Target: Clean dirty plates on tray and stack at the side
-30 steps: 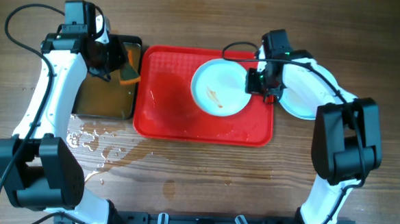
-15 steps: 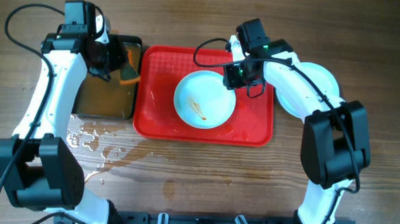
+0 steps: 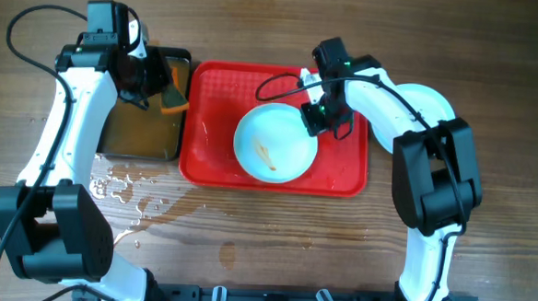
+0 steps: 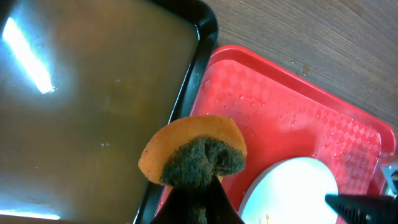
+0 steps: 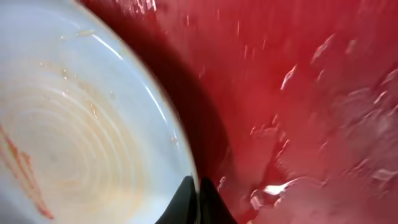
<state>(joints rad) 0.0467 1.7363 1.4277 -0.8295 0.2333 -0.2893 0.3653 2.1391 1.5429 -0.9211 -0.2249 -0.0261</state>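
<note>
A dirty plate [image 3: 271,146] with an orange-brown streak lies on the red tray [image 3: 215,120], at its middle. My right gripper [image 3: 315,116] is shut on the plate's right rim; in the right wrist view the fingertips [image 5: 198,198] pinch the rim of the plate [image 5: 68,124] over the wet tray [image 5: 298,93]. Other plates [image 3: 430,108] sit off the tray at the right, mostly hidden by my arm. My left gripper [image 3: 162,88] is shut on an orange-and-green sponge [image 4: 196,152] above the edge between pan and tray [image 4: 292,118].
A black pan of brownish water [image 3: 141,130] stands left of the tray; it also shows in the left wrist view [image 4: 93,93]. Water is spilled on the wooden table [image 3: 128,194] in front of the pan.
My right gripper has dragged the dirty plate leftward and toward the front of the tray, from its right end to near the middle. The left arm with the sponge has not moved.
</note>
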